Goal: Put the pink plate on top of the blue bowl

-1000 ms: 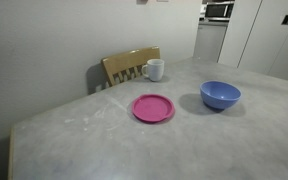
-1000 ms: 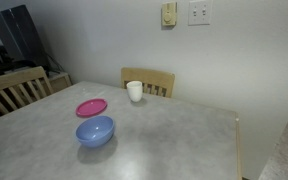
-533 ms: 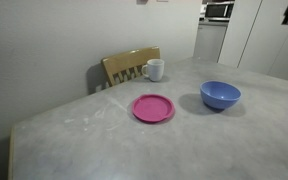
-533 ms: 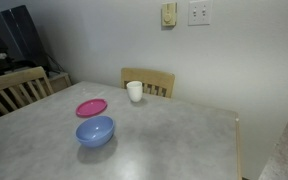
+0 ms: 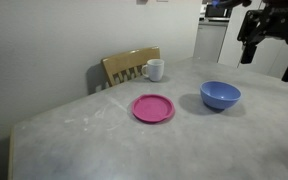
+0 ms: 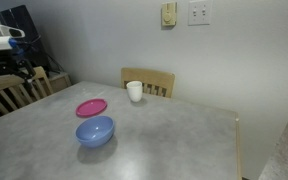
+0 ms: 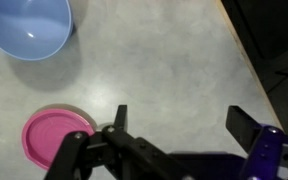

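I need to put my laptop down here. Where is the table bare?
Bare: in an exterior view, the broad table stretch right of the blue bowl and white mug; also the strip before the pink plate. Crowded only around those three.

The plate (image 5: 153, 108) lies beside the bowl (image 5: 220, 95), mug (image 5: 154, 70) behind.
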Controlling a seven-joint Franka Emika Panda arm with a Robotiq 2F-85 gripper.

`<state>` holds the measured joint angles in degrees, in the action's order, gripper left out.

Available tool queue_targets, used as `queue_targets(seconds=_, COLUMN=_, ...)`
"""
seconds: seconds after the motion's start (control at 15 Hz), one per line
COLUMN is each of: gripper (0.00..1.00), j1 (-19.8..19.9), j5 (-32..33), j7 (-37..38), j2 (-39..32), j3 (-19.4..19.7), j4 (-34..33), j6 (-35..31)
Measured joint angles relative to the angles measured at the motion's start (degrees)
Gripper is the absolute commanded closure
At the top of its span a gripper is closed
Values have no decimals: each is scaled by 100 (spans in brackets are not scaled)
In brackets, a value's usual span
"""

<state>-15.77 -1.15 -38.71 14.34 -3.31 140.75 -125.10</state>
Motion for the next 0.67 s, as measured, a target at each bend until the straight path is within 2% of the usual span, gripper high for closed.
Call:
queue_targets(seconds=0.4, gripper=0, j1=-42, j5=0, j7=-3, j2=3, j3=-16, j4=-4, j6=-49)
queue_targets(seconds=0.67, gripper=0, j1=2, j5=258, j7=-130, j2=-202, j3=-18, j4=53, j6=-1006)
